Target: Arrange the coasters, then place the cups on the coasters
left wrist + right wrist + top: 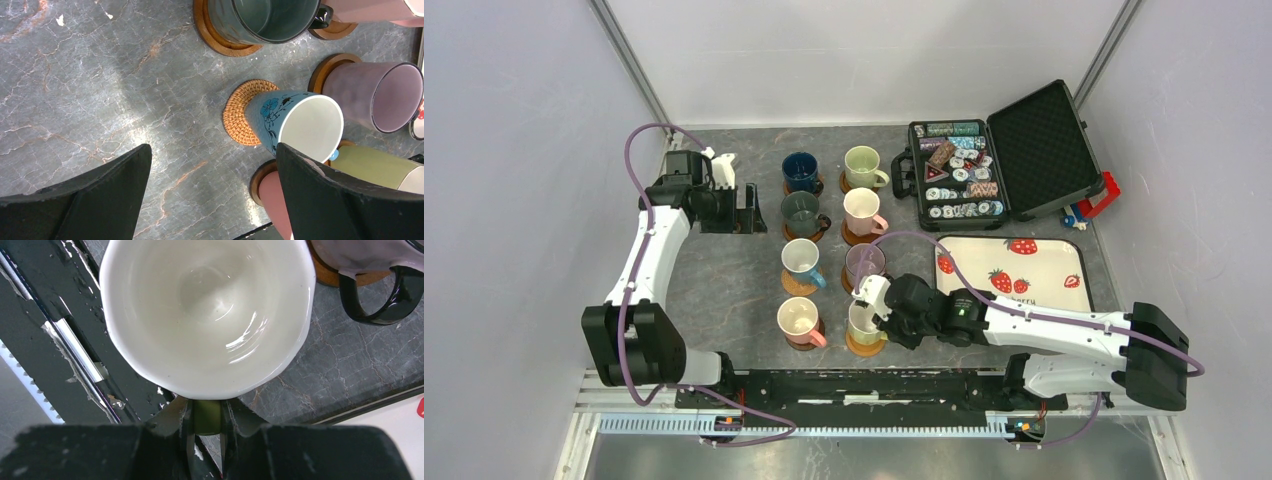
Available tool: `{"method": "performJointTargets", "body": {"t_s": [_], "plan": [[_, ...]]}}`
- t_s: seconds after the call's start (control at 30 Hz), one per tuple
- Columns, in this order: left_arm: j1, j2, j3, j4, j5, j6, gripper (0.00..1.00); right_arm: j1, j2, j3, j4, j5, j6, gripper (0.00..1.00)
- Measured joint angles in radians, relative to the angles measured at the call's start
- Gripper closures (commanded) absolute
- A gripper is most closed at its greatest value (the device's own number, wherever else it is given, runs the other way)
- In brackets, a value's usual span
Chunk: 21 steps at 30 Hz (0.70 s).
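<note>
Eight cups stand in two columns, each over a round coaster. The left column holds dark blue [801, 172], grey-green [802, 213], light blue [801, 260] and salmon [799, 320] cups. The right column holds pale green [861, 166], pink [861, 212] and mauve [865, 263] cups. At its near end my right gripper [878, 318] [207, 417] is shut on the handle of the yellow cup [862, 322] [205, 310], over a brown coaster [865, 348]. Whether that cup rests on it I cannot tell. My left gripper [746, 210] [212, 150] hangs open over bare table, left of the light blue cup [300, 125] on its woven coaster [243, 117].
An open black case of poker chips [984, 170] lies at the back right. A strawberry-print tray [1014, 265] sits just right of the right arm's wrist. The black base rail [874, 385] runs along the near edge, close under the yellow cup.
</note>
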Motion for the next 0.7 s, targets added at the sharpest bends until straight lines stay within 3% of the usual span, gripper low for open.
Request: {"method": "performJointTargets", "body": {"t_s": [0.63,0.7], "plan": [[0.0,0.016,-0.003,0.002,0.0,0.0,0.0,0.037,-0.021,-0.008,-0.02,0.011,-0.006,1.0],[0.0,0.016,-0.004,0.002,0.0,0.0,0.0,0.037,-0.021,-0.008,-0.018,0.014,-0.006,0.96]]}}
